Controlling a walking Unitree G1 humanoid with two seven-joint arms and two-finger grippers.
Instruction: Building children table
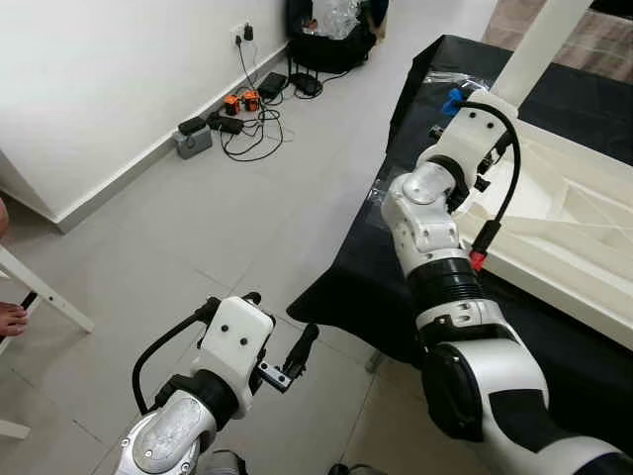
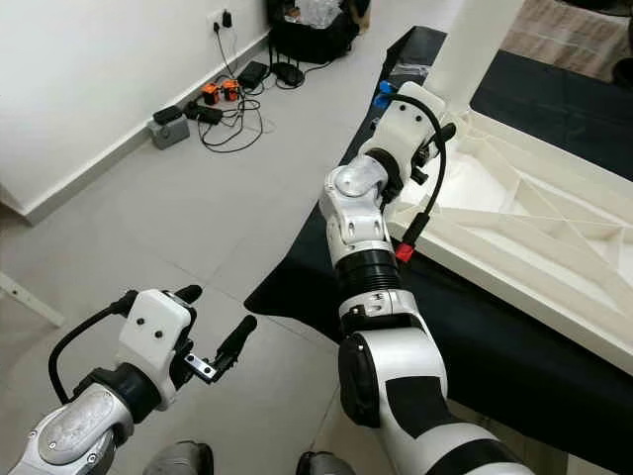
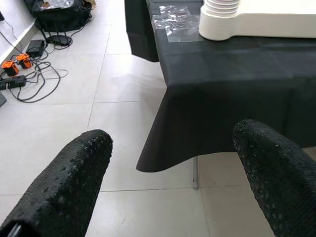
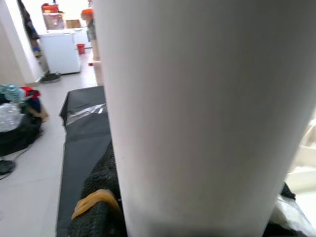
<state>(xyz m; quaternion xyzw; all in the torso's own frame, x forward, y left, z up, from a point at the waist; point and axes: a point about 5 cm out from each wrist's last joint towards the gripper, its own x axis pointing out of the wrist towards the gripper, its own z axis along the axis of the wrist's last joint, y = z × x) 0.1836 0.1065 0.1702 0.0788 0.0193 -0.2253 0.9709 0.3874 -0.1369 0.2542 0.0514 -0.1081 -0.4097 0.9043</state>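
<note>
Starting on the left: the left hand [image 1: 282, 361] hung low over the tiled floor [image 1: 198, 228], fingers spread wide with nothing between them, well apart from the work. Its wrist view looked across the floor at the hanging edge of the black cloth [image 3: 207, 98] and the round socket corner of the white table [image 3: 222, 22] sitting on the tabletop. Back by the wall there was a tangle of cables and chargers [image 1: 237, 114], and a white chair leg [image 1: 45, 292] at the far left edge — none of it near the job.

Moving right, the upside-down children's table [image 1: 554, 223] lay on the cloth-covered tabletop, ribbed underside up. The white table leg [image 1: 539, 49] stood upright at the near corner, long axis roughly vertical, and the right hand [image 1: 485, 139] was right up against its base — clearly the nearer arm by a mile. In the right wrist view the leg was pressed between the black fingers [image 4: 101, 197], so I'd call it clamped on the leg. Some clear plastic wrap [image 3: 177, 22] lay just beside that corner, not really in the way.
</note>
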